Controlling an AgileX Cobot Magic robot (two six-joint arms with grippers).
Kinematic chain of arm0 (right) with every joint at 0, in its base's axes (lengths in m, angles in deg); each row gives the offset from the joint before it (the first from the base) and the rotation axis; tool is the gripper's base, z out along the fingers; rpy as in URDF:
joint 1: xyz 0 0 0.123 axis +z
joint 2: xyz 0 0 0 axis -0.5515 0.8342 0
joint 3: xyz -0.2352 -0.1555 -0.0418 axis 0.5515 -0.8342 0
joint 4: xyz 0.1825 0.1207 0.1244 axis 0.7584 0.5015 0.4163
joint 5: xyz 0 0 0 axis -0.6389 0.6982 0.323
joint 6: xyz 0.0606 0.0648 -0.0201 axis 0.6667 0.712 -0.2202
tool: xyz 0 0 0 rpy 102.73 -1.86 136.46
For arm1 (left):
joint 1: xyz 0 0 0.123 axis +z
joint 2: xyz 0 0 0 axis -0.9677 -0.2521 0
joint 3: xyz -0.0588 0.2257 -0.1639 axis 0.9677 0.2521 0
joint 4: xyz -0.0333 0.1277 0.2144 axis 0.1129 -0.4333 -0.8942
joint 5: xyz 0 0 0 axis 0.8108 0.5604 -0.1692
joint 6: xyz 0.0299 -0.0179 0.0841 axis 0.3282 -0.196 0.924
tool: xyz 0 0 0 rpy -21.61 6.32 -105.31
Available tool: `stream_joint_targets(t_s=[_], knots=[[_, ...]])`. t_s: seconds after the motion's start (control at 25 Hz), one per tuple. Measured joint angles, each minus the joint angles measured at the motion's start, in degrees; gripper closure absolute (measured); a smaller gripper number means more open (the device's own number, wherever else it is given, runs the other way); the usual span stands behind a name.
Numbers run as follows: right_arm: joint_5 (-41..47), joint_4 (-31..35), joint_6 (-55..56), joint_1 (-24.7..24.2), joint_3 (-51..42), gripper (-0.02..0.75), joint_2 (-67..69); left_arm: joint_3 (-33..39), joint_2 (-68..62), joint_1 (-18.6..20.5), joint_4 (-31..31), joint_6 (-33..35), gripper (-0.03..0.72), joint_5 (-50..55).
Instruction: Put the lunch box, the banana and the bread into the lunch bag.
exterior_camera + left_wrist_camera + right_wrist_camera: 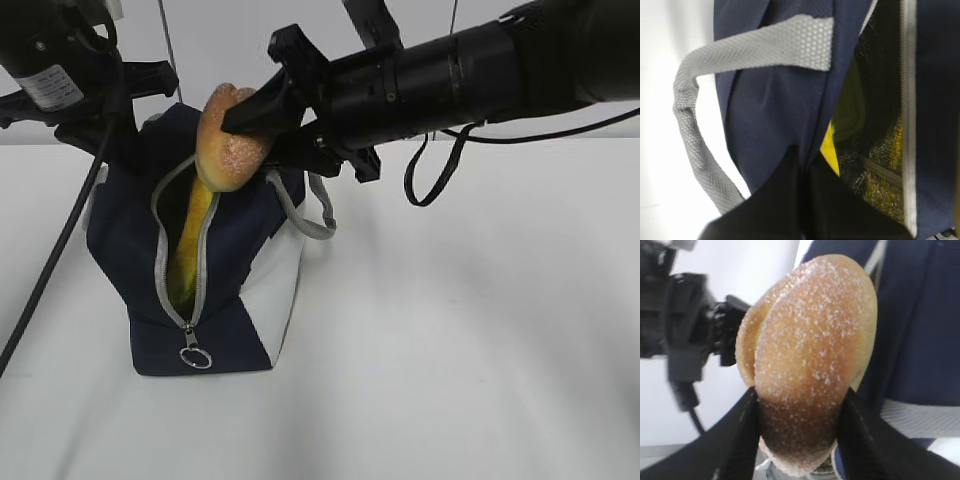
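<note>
The banana [190, 235] already lies inside the open lunch bag [130, 235] at centre left; the right gripper [797, 415] clamps the bread [232, 135] above the opening; the left gripper [805, 200] pinches the bag's edge shut-jawed; bread remains.

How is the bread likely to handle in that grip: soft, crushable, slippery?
The bread looks soft and light: the right gripper pinches its middle with no visible denting. Its speckled crust probably gives friction rather than slip. Held around its middle above the lunch bag, it may pivot if bumped.
</note>
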Motion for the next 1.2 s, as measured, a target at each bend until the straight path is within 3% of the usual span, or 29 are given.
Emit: stream_joint_targets(t_s=[0.56,0.64,0.88,1.2], knots=[[1.53,4.08,-0.26,1.40,1.15,0.384,7.94,0.00,0.00,0.00,0.17,0.00,0.691,-0.10],[1.27,4.08,-0.26,1.40,1.15,0.349,7.94,0.00,0.00,0.00,0.19,0.00,0.691,-0.10],[0.91,4.08,-0.85,1.40,1.15,0.143,7.94,0.00,0.00,0.00,0.24,0.05,0.691,-0.10],[3.73,4.08,-2.71,1.29,1.26,0.129,7.94,0.00,0.00,0.00,0.26,0.05,0.691,-0.10]])
